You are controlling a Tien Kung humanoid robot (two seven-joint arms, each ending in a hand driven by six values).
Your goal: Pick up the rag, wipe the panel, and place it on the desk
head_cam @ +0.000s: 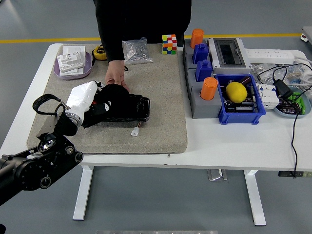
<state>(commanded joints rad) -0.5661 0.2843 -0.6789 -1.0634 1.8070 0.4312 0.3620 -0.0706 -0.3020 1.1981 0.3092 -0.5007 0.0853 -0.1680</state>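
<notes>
On panel (127, 109): left hand (84, 95) gripping rag (113, 96)

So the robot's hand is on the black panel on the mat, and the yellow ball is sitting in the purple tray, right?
Not quite. The yellow ball sits in the blue bin on the right side of the table, not in the purple tray, which holds white parts. The head view shows it. The rest is right: the robot's left hand is on the black panel on the mat.
</notes>
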